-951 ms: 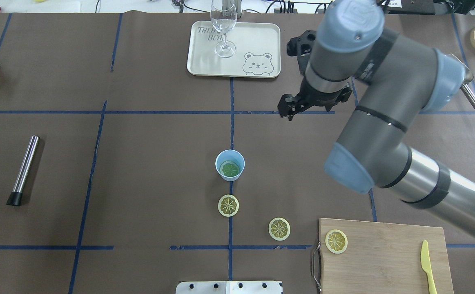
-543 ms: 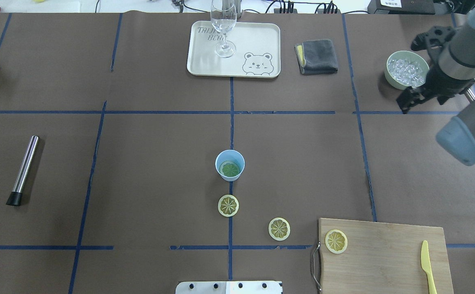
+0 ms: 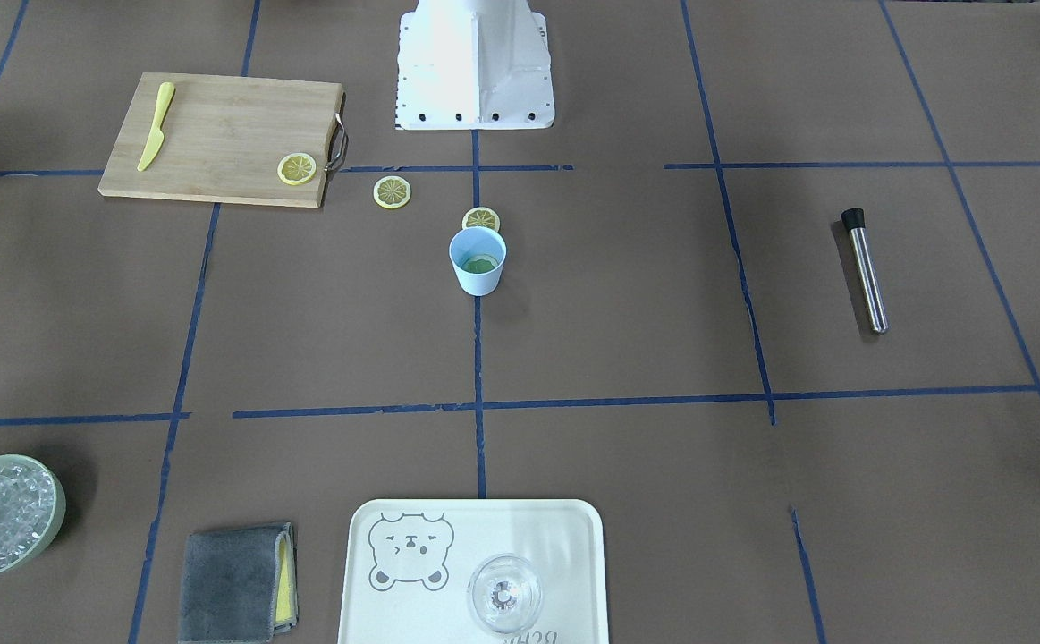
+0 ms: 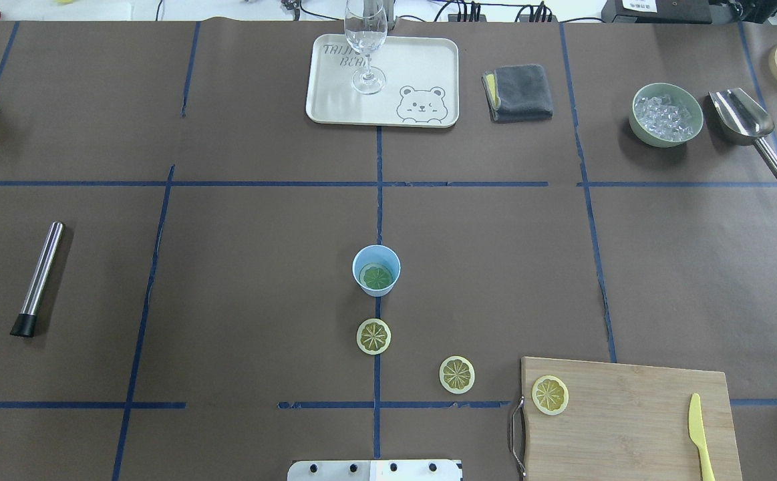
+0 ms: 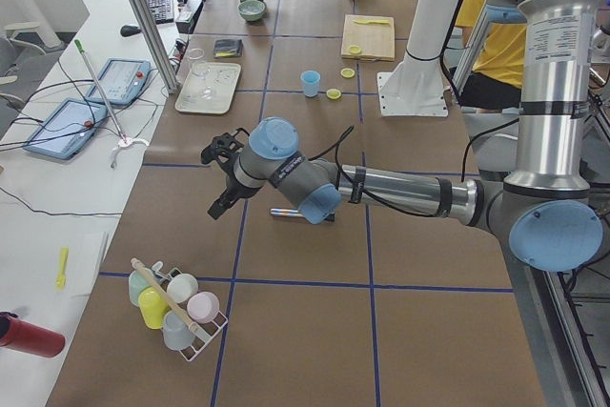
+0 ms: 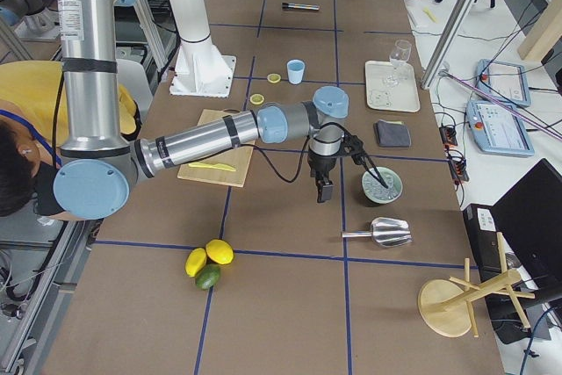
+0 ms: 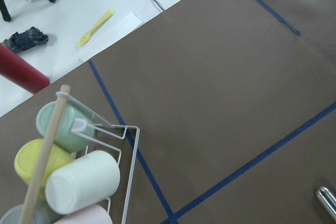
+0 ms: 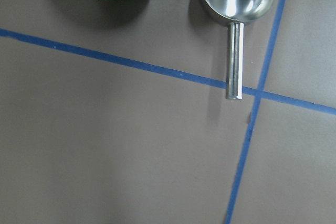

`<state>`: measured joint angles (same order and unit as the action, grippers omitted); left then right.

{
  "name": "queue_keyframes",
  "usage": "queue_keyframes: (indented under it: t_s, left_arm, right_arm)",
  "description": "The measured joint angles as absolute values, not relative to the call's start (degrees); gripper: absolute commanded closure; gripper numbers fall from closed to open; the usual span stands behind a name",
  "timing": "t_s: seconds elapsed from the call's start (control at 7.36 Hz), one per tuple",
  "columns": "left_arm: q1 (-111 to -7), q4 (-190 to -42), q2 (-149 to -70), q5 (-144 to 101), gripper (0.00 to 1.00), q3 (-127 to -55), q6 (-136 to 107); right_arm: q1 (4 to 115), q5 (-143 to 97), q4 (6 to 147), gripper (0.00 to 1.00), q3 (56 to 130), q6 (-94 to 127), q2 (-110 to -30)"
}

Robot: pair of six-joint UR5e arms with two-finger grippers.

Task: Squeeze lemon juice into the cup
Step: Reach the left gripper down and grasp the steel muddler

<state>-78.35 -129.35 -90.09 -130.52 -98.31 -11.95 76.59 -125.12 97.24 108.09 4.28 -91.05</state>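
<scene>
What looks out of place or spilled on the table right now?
One lemon slice and another slice lie loose on the bare table between the cup and the cutting board. A third slice sits on the board, and a fourth slice lies inside the cup. Nothing looks tipped, spilled or broken.

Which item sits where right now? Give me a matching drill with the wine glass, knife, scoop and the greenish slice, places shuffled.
Items:
1. wine glass
2. yellow knife
3. metal scoop
4. greenish lemon slice

Places:
A. inside the light-blue cup
B. on the cutting board
C. standing on the bear tray
D. on the table beside the bowl of ice

Pairs: 1-C, 2-B, 3-D, 4-A
</scene>
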Motion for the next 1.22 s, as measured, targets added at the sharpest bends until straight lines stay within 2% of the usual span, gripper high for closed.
queue_keyframes:
  t_s: [0.14,0.27,0.54,0.68,1.22]
  left_arm:
    - [-73.1,-129.7,-91.2,-130.3,0.0,-98.2,-20.1]
    - [-68.8,-129.8,-91.7,-128.6,0.05,-98.0,-28.2]
    - [-61.8,-129.7,-91.6,-121.1,0.22,-96.3,-39.6]
    - [-59.8,-129.7,-91.3,-119.2,0.25,-94.4,-41.8]
    - [-54.9,-130.1,-89.6,-115.4,0.25,-90.9,-43.0]
  right_arm:
    - [79.8,-126.5,97.2,0.0,108.1,0.7,-93.1]
    - [82.1,-127.9,97.2,0.0,108.0,-1.6,-94.8]
    - [84.3,-129.5,97.2,0.0,108.0,-3.8,-97.0]
    - [84.7,-130.3,97.2,0.0,108.0,-4.1,-97.7]
    - [84.9,-130.9,97.2,0.0,107.8,-4.1,-98.2]
